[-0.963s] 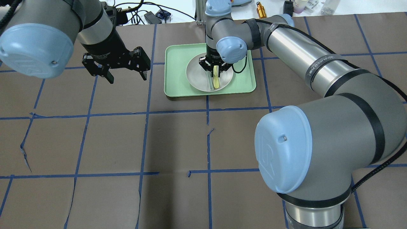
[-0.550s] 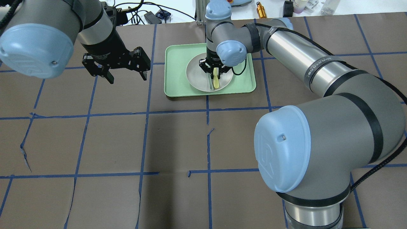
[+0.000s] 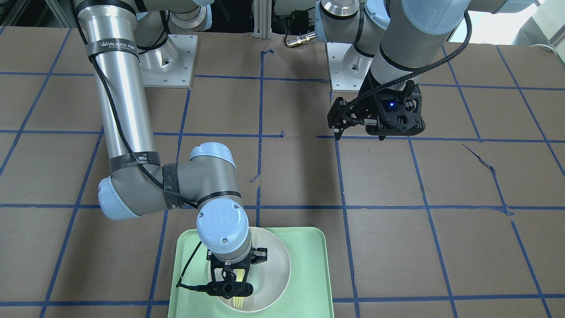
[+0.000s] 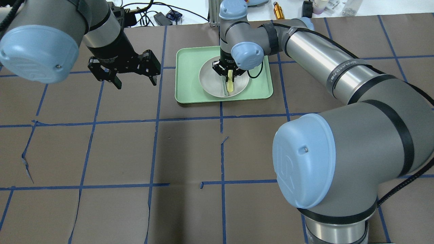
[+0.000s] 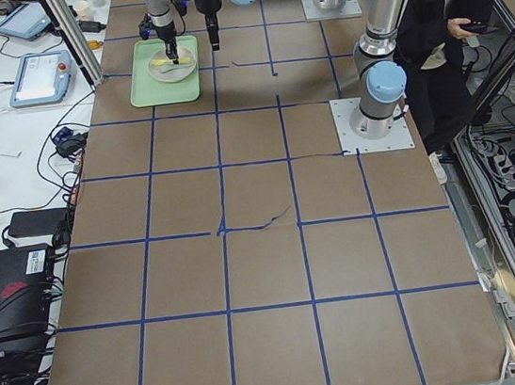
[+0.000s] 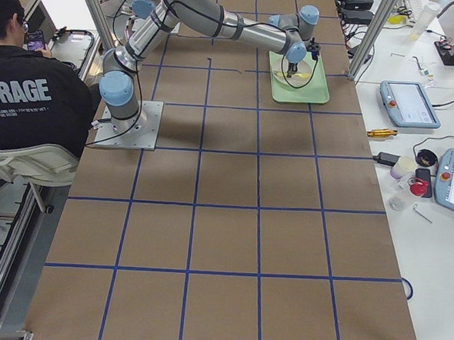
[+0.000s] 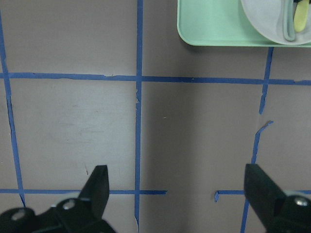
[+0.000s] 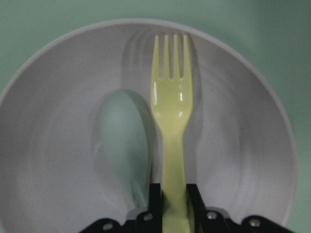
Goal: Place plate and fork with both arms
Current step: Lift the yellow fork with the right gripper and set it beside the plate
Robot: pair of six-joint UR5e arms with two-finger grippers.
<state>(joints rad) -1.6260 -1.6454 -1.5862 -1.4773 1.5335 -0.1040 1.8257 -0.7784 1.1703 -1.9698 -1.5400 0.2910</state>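
Gripped the fork by its handle with the right end effector, over the plate.
Found the plate on the green tray, with a spoon lying in it just beside the fork. Saw the left end effector with fingers apart and empty, above the table beside the tray. Judged as the fork pick-up step; next called for lifting straight up, clear of spoon and rim.

Right arm outstretched, wrist vertical, right gripper pointing down, jaws clamped on the fork handle; left gripper pointing down, fingers spread wide.
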